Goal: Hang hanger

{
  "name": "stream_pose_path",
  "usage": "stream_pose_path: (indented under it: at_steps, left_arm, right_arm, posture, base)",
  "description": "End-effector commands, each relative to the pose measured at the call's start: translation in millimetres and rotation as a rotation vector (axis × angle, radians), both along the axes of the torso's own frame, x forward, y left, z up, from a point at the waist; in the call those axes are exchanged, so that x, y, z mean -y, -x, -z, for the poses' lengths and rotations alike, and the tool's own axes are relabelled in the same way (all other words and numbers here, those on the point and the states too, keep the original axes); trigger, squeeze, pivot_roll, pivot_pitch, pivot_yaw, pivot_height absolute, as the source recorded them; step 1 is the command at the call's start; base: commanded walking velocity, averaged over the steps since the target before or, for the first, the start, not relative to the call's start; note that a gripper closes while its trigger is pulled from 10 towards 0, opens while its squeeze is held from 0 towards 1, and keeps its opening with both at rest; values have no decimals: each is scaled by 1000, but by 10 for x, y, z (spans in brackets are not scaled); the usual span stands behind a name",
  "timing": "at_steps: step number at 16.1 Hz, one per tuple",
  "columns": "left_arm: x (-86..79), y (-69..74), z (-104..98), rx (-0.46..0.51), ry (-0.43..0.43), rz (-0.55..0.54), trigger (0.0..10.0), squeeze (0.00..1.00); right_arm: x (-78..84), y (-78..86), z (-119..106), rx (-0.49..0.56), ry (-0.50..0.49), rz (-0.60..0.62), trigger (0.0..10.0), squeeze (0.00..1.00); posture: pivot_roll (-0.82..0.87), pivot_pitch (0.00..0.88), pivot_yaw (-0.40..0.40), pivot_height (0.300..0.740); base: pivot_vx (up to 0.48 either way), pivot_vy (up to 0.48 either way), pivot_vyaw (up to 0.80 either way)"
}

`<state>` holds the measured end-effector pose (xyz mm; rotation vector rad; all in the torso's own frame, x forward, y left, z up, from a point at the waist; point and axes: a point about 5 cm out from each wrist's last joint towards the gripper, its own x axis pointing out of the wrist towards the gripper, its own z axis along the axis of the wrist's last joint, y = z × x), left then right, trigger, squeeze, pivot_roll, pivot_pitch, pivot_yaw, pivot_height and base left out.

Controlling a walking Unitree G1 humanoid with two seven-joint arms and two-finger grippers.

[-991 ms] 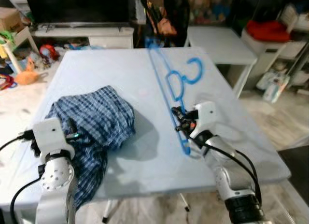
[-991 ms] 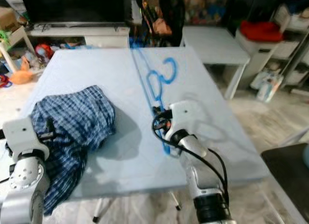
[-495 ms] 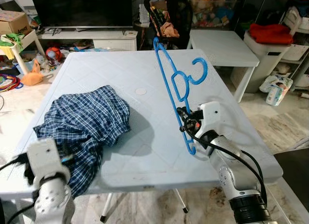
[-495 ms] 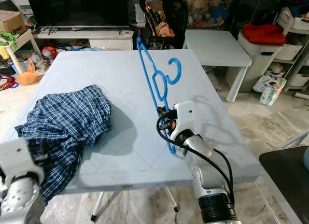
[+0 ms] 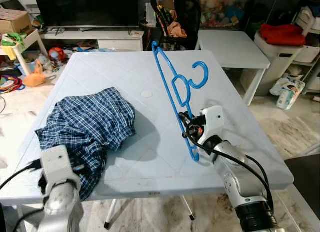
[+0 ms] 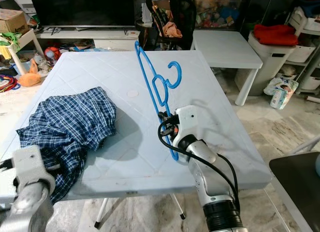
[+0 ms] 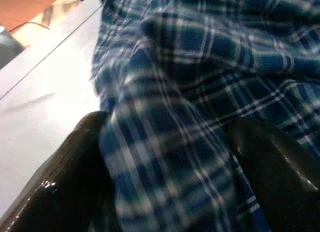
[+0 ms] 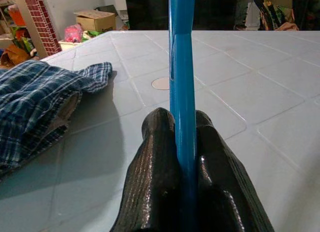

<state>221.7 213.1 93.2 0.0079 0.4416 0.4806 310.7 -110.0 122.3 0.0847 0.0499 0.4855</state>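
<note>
Two black fingers [image 8: 160,157] of my right gripper [image 5: 189,126] are pinched tight on the long straight bar of the blue plastic clothes hanger [image 5: 176,92], one finger on each side of the bar in the right wrist view. Grip sits low on the bar, so most of the hanger stands up and leans away from me, hook [image 5: 199,74] curling off to my right, lower tip [image 5: 194,154] just over the pale blue plastic bench [image 5: 100,72]. My guess is the low pinch keeps the hook end free for whatever it goes on.

Left gripper [image 7: 165,157]: fingers spread around a fold of the crumpled blue-and-white plaid shirt [image 5: 87,127], one finger either side of the cloth in the left wrist view, and not closed as far as I can see. The arm [image 5: 60,189] is down at the near left bench edge, where the shirt drapes over. Likely I'm placed there to take the shirt for the hanger, though that's a guess.

Hanger and shirt are well apart, with bare bench between. Beyond the bench: a white low table [image 5: 230,44], a black chair [image 5: 175,14] and floor clutter. No rail or hook spot that I can pick out.
</note>
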Motion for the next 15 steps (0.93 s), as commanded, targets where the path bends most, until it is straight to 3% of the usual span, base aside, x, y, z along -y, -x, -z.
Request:
stream_pose_path:
  at_steps: [1, 2, 5, 7, 9, 10, 12, 14, 15]
  left_arm:
    - [-23, -40, 133, -64, 60, 13, 10000, 0]
    - [-38, -72, 151, -70, 69, 17, 10000, 0]
    - [-158, -484, 205, -71, 89, 141, 10000, 0]
    - [-209, -888, 130, -44, 47, 207, 10000, 0]
    - [-134, -1115, 62, -20, 53, 246, 10000, 0]
    - [21, -1303, -7, 2, 97, 302, 10000, 0]
    - [313, -1509, -158, 59, 165, 429, 10000, 0]
    - [714, -1644, -339, 111, 128, 657, 10000, 0]
    - [800, -1676, -378, 125, 77, 718, 10000, 0]
  right_arm:
    - [33, -19, -27, 10, 11, 7, 10000, 0]
    - [32, -18, -28, 10, 11, 7, 10000, 0]
    - [3, -23, -48, 12, 14, 4, 10000, 0]
    - [16, -36, -65, 16, 21, 10, 10000, 0]
    - [23, -47, -72, 17, 22, 16, 10000, 0]
    - [4, -54, -86, 20, 22, 18, 10000, 0]
    - [-35, -51, -112, 29, 21, 15, 10000, 0]
    - [-22, -47, -130, 36, 19, 24, 10000, 0]
    - [-9, -41, -143, 41, 18, 33, 10000, 0]
  posture:
    - [0, 8, -18, 740]
    - [-2, 9, -17, 740]
    - [-29, 16, -25, 740]
    - [-46, 16, -27, 740]
    - [-57, 14, -29, 740]
    - [-70, 13, -26, 740]
    - [-91, 12, -16, 740]
    - [-117, 13, -3, 740]
    - [-125, 19, 11, 740]
  base:
    - [0, 0, 0]
    - [0, 0, 0]
    - [0, 0, 0]
    - [0, 0, 0]
    - [0, 0, 0]
    - [0, 0, 0]
    - [0, 0, 0]
    - [0, 0, 0]
    - [0, 0, 0]
